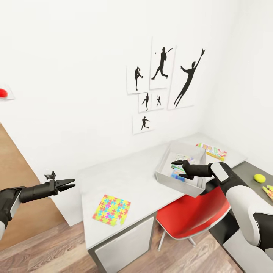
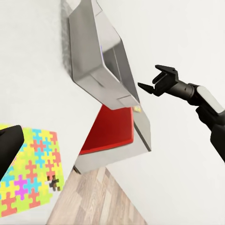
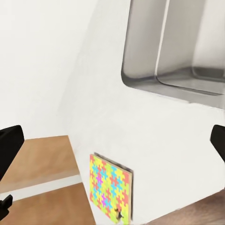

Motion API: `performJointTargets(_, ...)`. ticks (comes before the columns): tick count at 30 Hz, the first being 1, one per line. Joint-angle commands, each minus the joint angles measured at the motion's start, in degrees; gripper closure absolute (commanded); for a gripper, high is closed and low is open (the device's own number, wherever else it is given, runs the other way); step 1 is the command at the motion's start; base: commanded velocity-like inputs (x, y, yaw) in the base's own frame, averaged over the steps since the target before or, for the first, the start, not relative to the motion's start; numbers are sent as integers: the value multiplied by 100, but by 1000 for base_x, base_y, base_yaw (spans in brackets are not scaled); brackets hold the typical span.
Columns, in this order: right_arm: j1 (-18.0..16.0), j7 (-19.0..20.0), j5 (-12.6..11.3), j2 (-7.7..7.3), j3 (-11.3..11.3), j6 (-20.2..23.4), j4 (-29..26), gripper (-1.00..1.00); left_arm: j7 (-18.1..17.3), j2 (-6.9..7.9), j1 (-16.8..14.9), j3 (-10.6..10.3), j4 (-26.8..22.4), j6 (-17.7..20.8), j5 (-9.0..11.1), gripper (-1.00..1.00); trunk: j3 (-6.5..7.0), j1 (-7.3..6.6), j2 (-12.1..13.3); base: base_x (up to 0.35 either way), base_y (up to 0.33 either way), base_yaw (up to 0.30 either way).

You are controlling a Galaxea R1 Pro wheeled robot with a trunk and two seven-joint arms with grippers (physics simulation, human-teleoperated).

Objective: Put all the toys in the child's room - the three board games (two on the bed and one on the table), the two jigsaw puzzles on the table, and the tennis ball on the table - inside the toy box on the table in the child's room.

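Note:
The toy box stands on the pale table, and a light blue board game lies inside it. My right gripper hovers open over the box's near side, holding nothing. Beyond the box a yellow-orange board game lies flat. One jigsaw puzzle rests near the table's front edge, and another jigsaw puzzle shows at the far right beside the tennis ball on the dark wing. My left gripper is open and empty in the air left of the table. The left wrist view shows the toy box and a jigsaw puzzle.
A red chair is tucked under the table below the toy box. White drawers sit under the table's left part. Black sports pictures hang on the white wall. Wood floor lies to the left.

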Motion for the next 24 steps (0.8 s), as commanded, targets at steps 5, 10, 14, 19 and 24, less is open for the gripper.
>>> performJointTargets(5, -7, 41, 58, 7, -37, 23, -2, -100, -22, 1, -5, 1, 2, 61, -2, -100, -13, 4, -13, -4, 137, 0)
performJointTargets(10, -7, 40, 61, 14, -38, 22, -5, -100, -22, 1, -5, 1, 2, 61, 2, -100, 3, 4, -13, -1, 61, -39)
performJointTargets(14, -7, 42, 61, 21, -33, 22, -6, -100, -22, 1, -5, 1, 2, 61, 2, -100, 32, 4, -13, 0, 165, -97)
performJointTargets(19, -7, 40, 61, 28, -33, 14, -6, -100, -22, 1, -5, 1, 2, 57, 2, -100, 73, 4, -13, -1, 98, -114)
performJointTargets(24, -7, 40, 62, 26, -36, 13, -6, -100, -22, 1, -5, 0, 2, 60, 0, -100, 116, 4, -13, -52, 86, -118)
